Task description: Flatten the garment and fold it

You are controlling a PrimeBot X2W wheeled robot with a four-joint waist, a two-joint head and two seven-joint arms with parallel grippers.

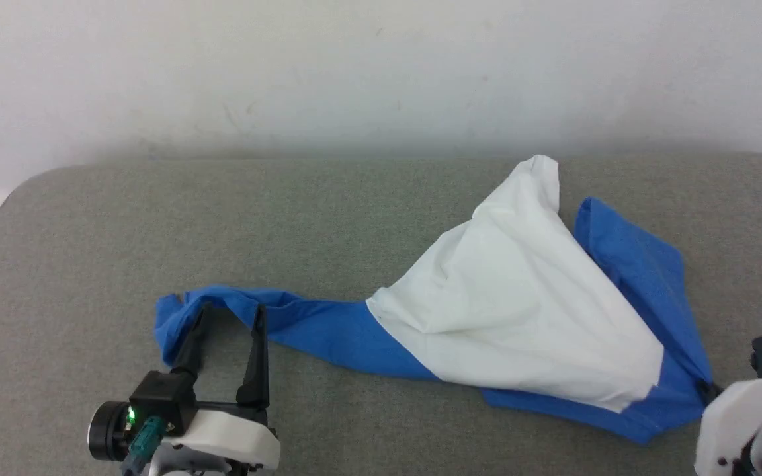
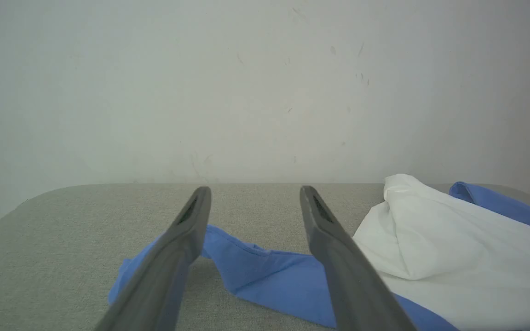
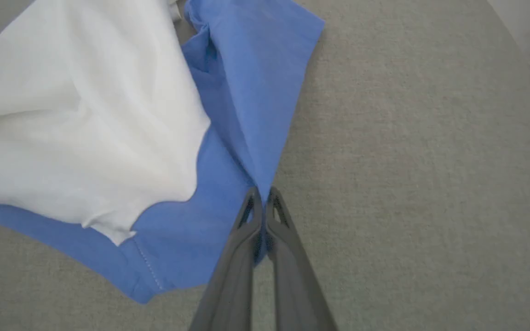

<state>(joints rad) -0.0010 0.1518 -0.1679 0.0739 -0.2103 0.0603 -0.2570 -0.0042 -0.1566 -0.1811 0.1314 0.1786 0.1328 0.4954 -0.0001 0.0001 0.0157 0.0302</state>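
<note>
Your garment lies bunched on the grey desk, right of centre: the white panel is heaped into a peak, and a twisted blue strip trails left toward your left gripper. That gripper stands wide open with nothing in it, its fingers straddling the blue end; whether they touch the cloth is hard to tell. Your right gripper is pinched tight on a blue fold at the garment's near right edge. The step in hand looks like securing the second hold before spreading, so bring the left fingers down until the blue hem sits well between them, then close. Take the hemmed edge rather than a loose single layer, since thin fabric like this probably slips. Once both holds are firm, draw your arms apart low and evenly so the twist unwinds and the white panel settles flat. Avoid jerking against the right pinch.
</note>
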